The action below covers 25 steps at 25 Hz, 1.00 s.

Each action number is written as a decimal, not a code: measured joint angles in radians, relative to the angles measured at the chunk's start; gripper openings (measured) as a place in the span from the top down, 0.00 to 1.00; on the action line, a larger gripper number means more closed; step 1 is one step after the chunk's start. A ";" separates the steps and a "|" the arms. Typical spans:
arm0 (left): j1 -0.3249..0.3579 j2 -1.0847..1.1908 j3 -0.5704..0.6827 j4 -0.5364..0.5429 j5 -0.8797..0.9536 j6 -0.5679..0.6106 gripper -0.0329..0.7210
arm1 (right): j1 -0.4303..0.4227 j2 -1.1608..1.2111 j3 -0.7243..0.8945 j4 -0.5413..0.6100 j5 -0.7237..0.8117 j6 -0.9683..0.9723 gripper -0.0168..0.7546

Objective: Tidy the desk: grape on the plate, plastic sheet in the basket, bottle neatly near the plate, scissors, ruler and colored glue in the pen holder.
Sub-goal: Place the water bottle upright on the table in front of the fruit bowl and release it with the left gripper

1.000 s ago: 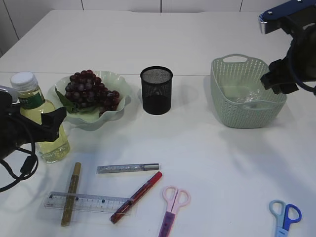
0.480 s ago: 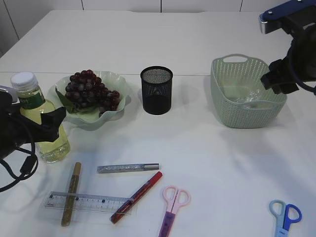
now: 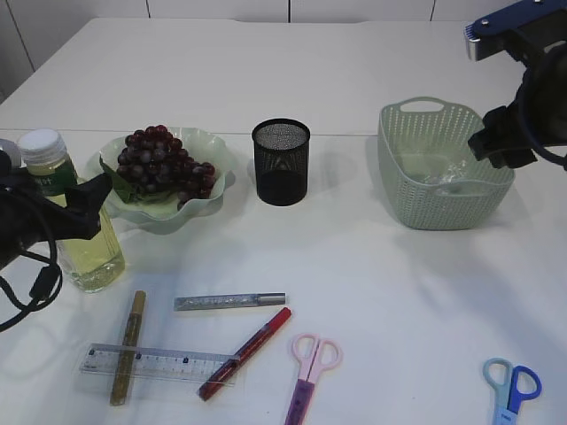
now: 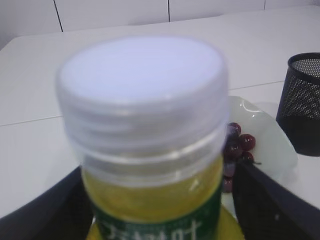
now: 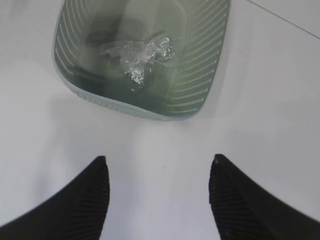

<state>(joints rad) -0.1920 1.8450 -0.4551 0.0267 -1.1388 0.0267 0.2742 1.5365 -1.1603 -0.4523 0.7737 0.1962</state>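
Note:
The yellow-liquid bottle (image 3: 84, 252) with a white cap stands left of the green plate (image 3: 208, 146) that holds the grapes (image 3: 159, 164). My left gripper (image 3: 75, 208) straddles the bottle's neck (image 4: 150, 150), jaws open, with a small gap on the right side. My right gripper (image 3: 505, 146) is open and empty above the table beside the basket (image 3: 438, 208), which holds the crumpled plastic sheet (image 5: 137, 55). The ruler (image 3: 164, 363), silver glue pen (image 3: 229, 301), red glue pen (image 3: 248, 350), gold glue pen (image 3: 128, 345), pink scissors (image 3: 310, 372) and blue scissors (image 3: 511, 390) lie on the table's front.
The black mesh pen holder (image 3: 281, 164) stands between the plate and the basket. The gold glue pen lies across the ruler's left end and the red pen touches its right end. The blue scissors lie at the front right edge.
My left gripper has risen along the bottle from its body towards the neck, while the bottle stays on the table. The right arm has not moved.

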 joint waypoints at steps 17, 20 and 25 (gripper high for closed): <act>0.000 -0.093 0.000 -0.005 -0.001 0.000 0.17 | 0.000 0.000 0.000 -0.002 0.000 0.000 0.34; 0.000 -0.095 0.000 -0.005 -0.001 0.000 0.17 | 0.000 0.000 0.000 -0.002 0.000 0.000 0.34; 0.000 -0.126 0.000 -0.005 -0.001 0.000 0.17 | 0.000 0.000 0.000 -0.002 0.000 0.000 0.34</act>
<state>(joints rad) -0.1920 1.7188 -0.4551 0.0213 -1.1397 0.0271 0.2742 1.5365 -1.1603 -0.4547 0.7737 0.1962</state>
